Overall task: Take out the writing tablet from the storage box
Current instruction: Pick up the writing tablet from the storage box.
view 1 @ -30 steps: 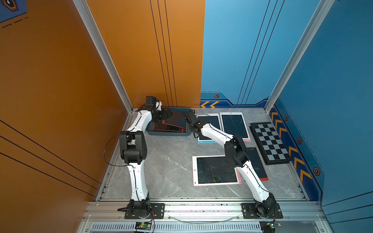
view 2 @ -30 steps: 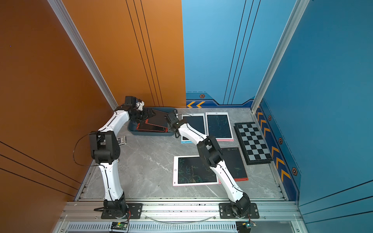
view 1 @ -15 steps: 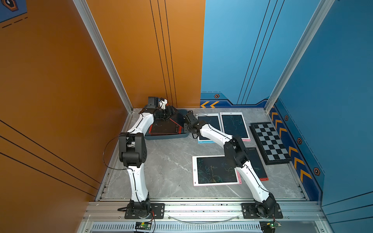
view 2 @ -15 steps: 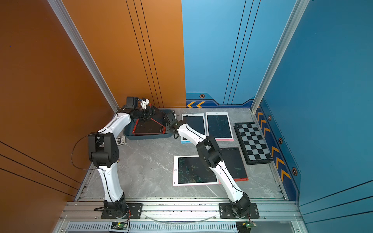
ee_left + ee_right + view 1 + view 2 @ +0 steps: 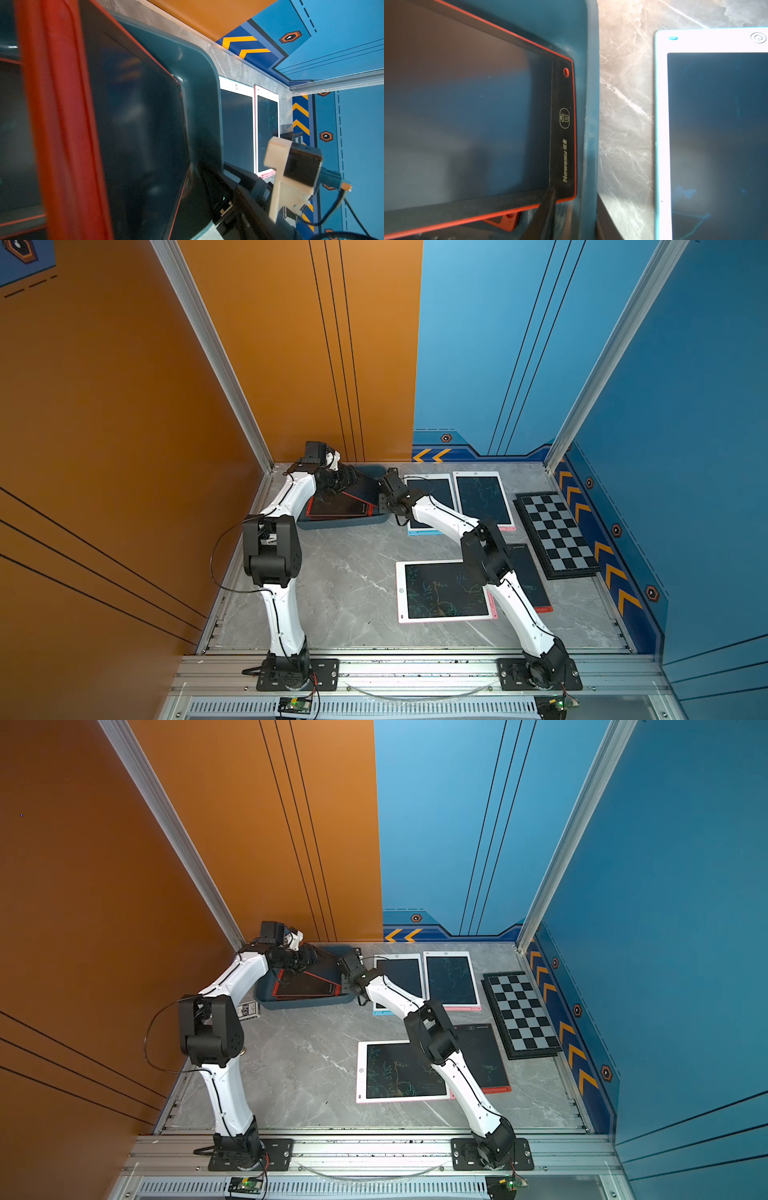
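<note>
The dark teal storage box (image 5: 345,523) (image 5: 299,1005) stands at the back left with black, red-rimmed tablets in it. The top writing tablet (image 5: 362,490) (image 5: 329,966) (image 5: 135,124) is tilted, its raised end at my left gripper (image 5: 347,481) (image 5: 309,957). That gripper's fingers are hidden against the dark tablet. My right gripper (image 5: 381,504) (image 5: 345,982) (image 5: 576,195) straddles the box's right wall (image 5: 589,104). One finger (image 5: 548,212) is inside over the tablet's corner (image 5: 564,193), the other is outside, and the two are closed on the wall.
Several tablets lie on the table right of the box: a blue-rimmed one (image 5: 430,502), a pink-rimmed one (image 5: 482,497), a large pink one (image 5: 444,591) and a black one (image 5: 528,576). A chequered board (image 5: 557,531) lies at the far right. A small card (image 5: 248,1009) lies left of the box.
My left gripper has shifted a little to the right over the box, and the top tablet's tilt has changed with it. The right gripper has stayed on the box wall.
</note>
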Controlling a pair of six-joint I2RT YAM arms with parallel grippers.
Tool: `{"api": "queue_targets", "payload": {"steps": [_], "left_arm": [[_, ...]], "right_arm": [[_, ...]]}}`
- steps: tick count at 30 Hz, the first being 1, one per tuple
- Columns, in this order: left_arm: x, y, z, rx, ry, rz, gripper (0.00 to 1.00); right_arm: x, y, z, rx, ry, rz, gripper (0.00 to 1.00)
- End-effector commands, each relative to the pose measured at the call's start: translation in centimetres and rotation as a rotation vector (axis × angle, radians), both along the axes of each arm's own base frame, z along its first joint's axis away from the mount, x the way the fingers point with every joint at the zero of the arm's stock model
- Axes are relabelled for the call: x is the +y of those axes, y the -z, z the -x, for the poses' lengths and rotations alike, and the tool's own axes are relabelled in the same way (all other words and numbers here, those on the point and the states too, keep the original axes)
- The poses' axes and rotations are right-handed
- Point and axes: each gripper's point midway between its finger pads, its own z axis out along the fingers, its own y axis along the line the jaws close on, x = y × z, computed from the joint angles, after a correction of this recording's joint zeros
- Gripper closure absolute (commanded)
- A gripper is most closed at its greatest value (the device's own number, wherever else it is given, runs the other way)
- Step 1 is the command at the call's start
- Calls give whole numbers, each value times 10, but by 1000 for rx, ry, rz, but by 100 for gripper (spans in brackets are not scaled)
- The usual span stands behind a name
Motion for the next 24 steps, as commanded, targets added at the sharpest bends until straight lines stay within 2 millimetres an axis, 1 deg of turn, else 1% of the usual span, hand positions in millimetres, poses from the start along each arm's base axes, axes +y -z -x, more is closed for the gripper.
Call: {"api": "queue_targets", "payload": {"steps": [1, 2, 4, 10, 14, 17, 21, 22, 24], "left_arm": [[4, -16, 11, -25, 1, -48, 32], [5, -16, 12, -25, -1, -51, 35], [6, -16, 13, -23, -7, -58, 45], [12, -17, 16, -22, -26, -89, 80], [14, -14, 17, -8, -37, -99, 93], [14, -21, 19, -17, -42, -93, 100], [15, -45, 25, -63, -47, -89, 100], [17, -52, 28, -77, -52, -91, 100], [21, -64, 34, -95, -67, -85, 100]], "right_arm": [[1, 12, 17, 57, -32, 11, 72], [1, 12, 17, 56, -32, 10, 72], [1, 12, 17, 59, -33, 9, 72], [1, 11, 16, 59, -20, -7, 73], [2, 9, 16, 59, -9, -24, 74], [2, 6, 15, 57, 11, -34, 75], [2, 0, 13, 55, 40, -66, 76], [-9, -2, 2, 55, 64, -82, 75], [-8, -9, -2, 44, 60, -109, 73]]}}
